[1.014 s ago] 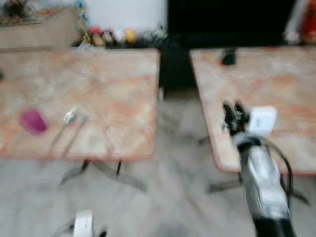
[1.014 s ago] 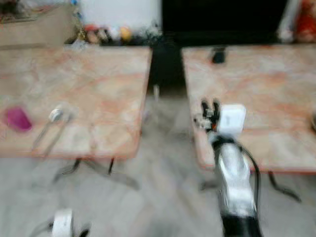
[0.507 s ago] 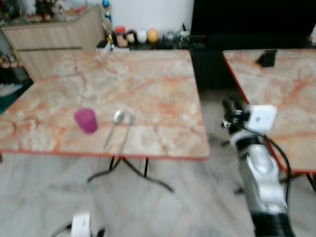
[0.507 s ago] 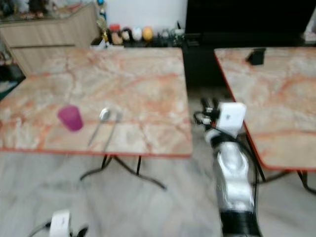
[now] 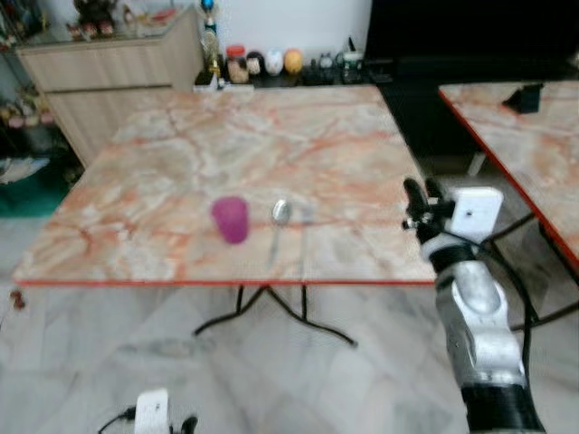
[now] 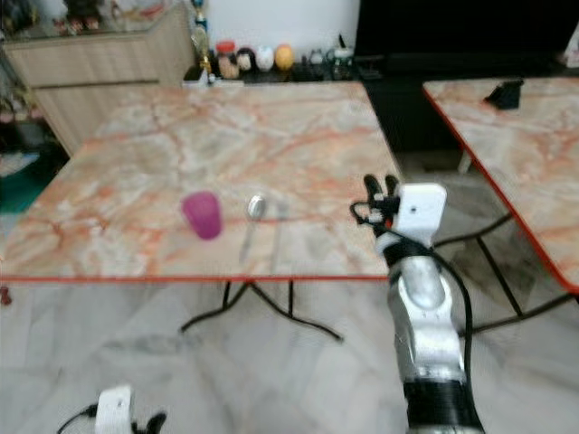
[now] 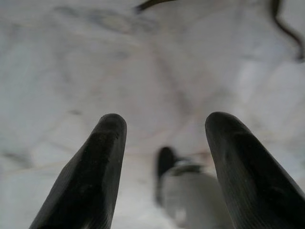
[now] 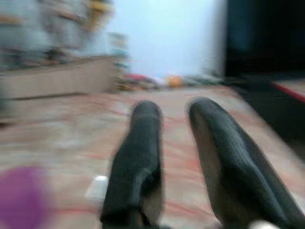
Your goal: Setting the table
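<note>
The purple cup (image 5: 231,219), spoon (image 5: 279,220) and fork (image 5: 305,217) are laid together on the marble worktop (image 5: 163,181), evidently as one setting, while the empty right claw (image 5: 418,193), fingers parted, is raised beside the near corner and the left claw (image 7: 164,157) hangs spread above the floor.

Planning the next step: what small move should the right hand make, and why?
Probably ease the right hand forward and left toward the spoon. It hovers empty, fingers slightly apart, at the table's right edge, while the spoon lies beside the purple cup.
</note>
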`<state>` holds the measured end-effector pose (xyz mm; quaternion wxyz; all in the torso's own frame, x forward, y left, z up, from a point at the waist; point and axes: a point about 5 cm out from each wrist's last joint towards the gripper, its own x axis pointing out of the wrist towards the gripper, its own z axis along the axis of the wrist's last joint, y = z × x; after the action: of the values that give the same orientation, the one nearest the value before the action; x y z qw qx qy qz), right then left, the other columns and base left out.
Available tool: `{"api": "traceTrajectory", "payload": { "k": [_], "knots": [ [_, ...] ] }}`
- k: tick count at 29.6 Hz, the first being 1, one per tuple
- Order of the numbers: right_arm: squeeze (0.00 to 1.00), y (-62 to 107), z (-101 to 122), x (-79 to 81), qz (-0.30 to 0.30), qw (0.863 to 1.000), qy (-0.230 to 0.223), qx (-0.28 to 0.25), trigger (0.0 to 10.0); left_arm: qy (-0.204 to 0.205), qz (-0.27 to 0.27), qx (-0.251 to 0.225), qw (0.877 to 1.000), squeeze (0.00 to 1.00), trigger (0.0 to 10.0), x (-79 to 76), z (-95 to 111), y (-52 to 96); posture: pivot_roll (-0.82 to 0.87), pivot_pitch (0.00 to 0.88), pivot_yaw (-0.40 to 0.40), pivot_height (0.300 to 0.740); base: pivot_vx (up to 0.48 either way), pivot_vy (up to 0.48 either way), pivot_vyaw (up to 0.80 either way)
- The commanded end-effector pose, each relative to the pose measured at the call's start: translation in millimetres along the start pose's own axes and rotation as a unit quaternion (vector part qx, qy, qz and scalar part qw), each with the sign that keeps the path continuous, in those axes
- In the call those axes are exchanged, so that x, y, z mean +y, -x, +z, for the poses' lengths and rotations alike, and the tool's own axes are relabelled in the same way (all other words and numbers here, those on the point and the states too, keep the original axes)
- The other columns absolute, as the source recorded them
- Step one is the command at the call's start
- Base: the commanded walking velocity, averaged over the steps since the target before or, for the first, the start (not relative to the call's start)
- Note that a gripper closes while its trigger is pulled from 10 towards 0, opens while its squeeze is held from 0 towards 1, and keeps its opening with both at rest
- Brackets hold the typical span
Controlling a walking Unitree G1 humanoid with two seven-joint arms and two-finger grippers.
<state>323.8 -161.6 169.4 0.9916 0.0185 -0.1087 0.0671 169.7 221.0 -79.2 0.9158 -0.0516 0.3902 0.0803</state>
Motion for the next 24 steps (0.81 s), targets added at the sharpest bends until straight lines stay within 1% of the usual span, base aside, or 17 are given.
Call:
{"api": "traceTrajectory", "payload": {
  "k": [1,7,9,12,18,20,24],
  "knots": [
    [0.00,0.5,1.3,-7.6,-0.012,1.000,0.004,-0.001,10.0,-0.001,-0.004,0.002,1.000,0.00,10.0,-3.7,-3.4,0.7,-0.09,0.000,0.054,0.740,0.000,0.480,0.00],
    [0.00,1.2,0.0,-5.0,-0.009,1.000,0.001,-0.001,10.0,-0.004,-0.005,0.003,1.000,0.00,10.0,-3.4,-4.0,1.0,-0.09,0.000,0.058,0.740,0.000,0.451,0.00],
    [0.00,1.3,-0.1,-4.8,-0.009,1.000,0.001,-0.001,10.0,-0.008,-0.006,0.004,1.000,0.00,10.0,-3.5,-4.1,1.0,-0.09,0.000,0.059,0.740,0.000,0.000,0.00],
    [0.00,0.1,2.3,-4.3,-0.014,1.000,-0.016,-0.008,10.0,-0.013,-0.007,0.007,1.000,0.00,10.0,-3.4,-4.4,0.9,-0.09,0.000,0.061,0.740,0.000,0.000,0.00],
    [0.00,-0.5,2.6,-3.1,-0.009,1.000,-0.010,-0.008,10.0,-0.013,-0.006,0.006,1.000,0.00,10.0,-4.0,-4.2,0.8,-0.08,0.000,0.055,0.740,0.000,0.000,0.00],
    [0.00,-0.4,2.3,-4.3,-0.015,1.000,-0.022,-0.009,10.0,-0.013,-0.006,0.005,1.000,0.00,10.0,-4.4,-4.2,0.8,-0.08,0.000,0.053,0.740,0.000,0.000,0.00],
    [0.00,0.5,1.6,-7.2,-0.021,0.999,-0.023,-0.007,10.0,-0.012,-0.006,0.008,1.000,0.00,10.0,-3.9,-5.2,1.1,-0.08,0.000,0.052,0.740,0.000,0.000,0.00]
  ]
}}
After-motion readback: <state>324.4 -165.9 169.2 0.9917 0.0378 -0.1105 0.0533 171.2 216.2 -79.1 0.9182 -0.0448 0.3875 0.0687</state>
